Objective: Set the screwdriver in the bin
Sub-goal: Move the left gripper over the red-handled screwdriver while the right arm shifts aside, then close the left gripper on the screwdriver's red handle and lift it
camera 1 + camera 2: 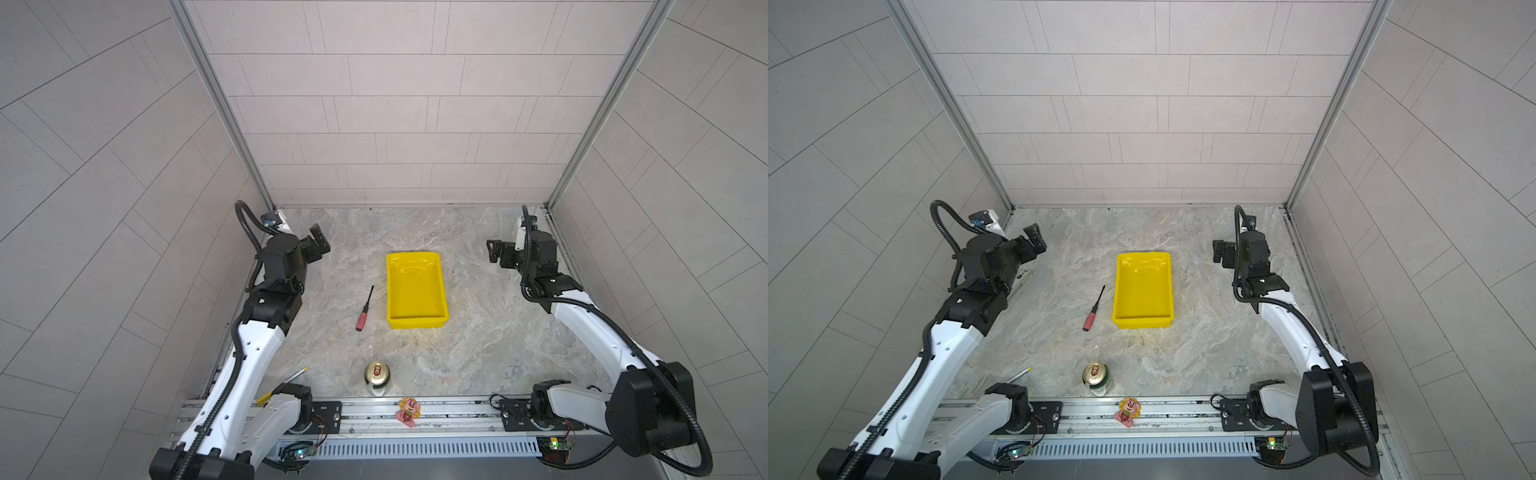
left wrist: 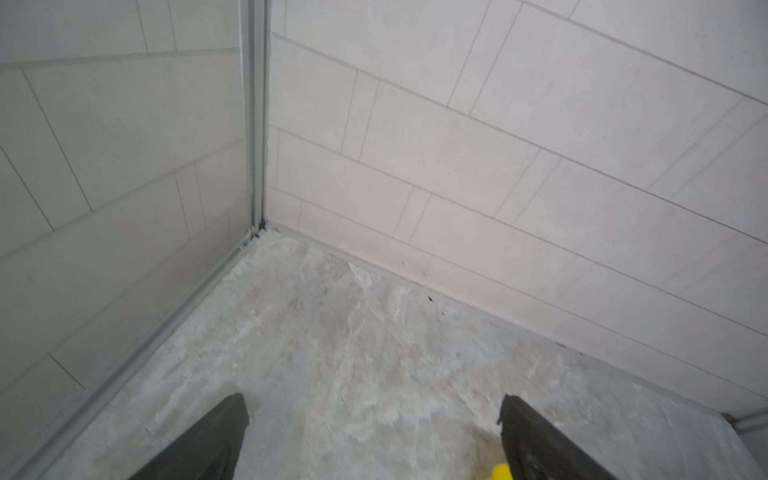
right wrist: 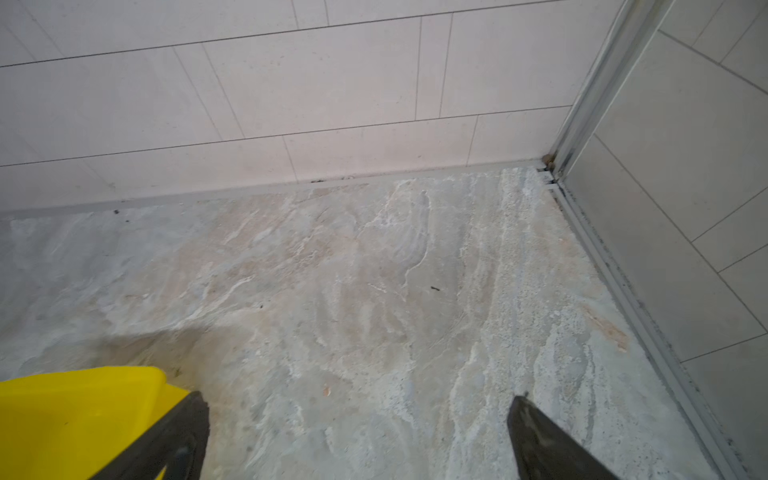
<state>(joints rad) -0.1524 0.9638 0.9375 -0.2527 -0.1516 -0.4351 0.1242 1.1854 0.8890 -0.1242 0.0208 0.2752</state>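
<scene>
Lying flat on the marbled tabletop [image 1: 478,345], the screwdriver [image 1: 364,309] rested just beside the bin [image 1: 415,322], at its nine o'clock, apart from it, with the red handle toward six o'clock and the black shaft toward twelve. We saw the bin holding nothing. At six o'clock from the screwdriver stood a gold-topped can [image 1: 377,377]. Our left end effector [image 2: 374,436] hung open near the ten o'clock corner, and our right end effector [image 3: 357,436] was open too, near two o'clock, both gripping nothing.
</scene>
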